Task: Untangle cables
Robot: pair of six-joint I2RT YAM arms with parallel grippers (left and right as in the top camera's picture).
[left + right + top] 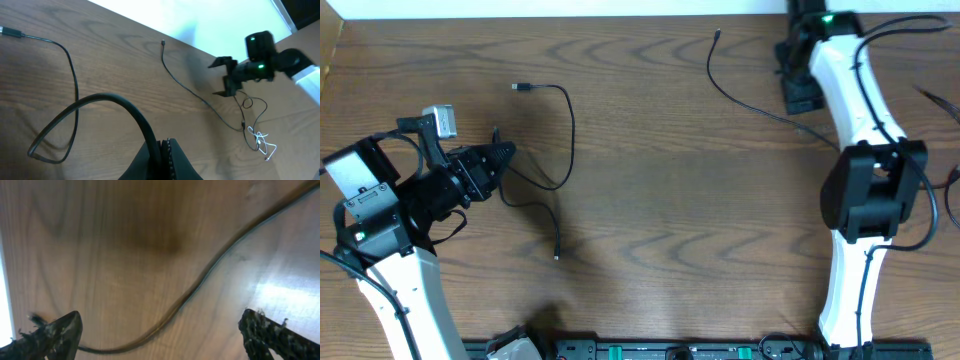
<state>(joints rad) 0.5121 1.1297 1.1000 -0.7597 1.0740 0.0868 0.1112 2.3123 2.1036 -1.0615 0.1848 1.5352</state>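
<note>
One thin black cable [568, 130] lies at the left of the table, its plug [523, 88] at the far end and its other end [557, 255] nearer me. My left gripper [498, 160] is shut on this cable; the left wrist view shows it pinched between the fingers [162, 152] and looping out to the left [75, 107]. A second black cable [740, 100] runs from the top centre toward the right arm and also shows in the left wrist view [187, 90]. My right gripper [798, 95] is open just above it; the cable [200, 280] passes between the spread fingers [162, 335].
A tangle of thin white and black cord [261, 140] lies on the table past the right gripper [227, 80]. The white back edge [570, 8] borders the table. A black rail [660, 350] runs along the front edge.
</note>
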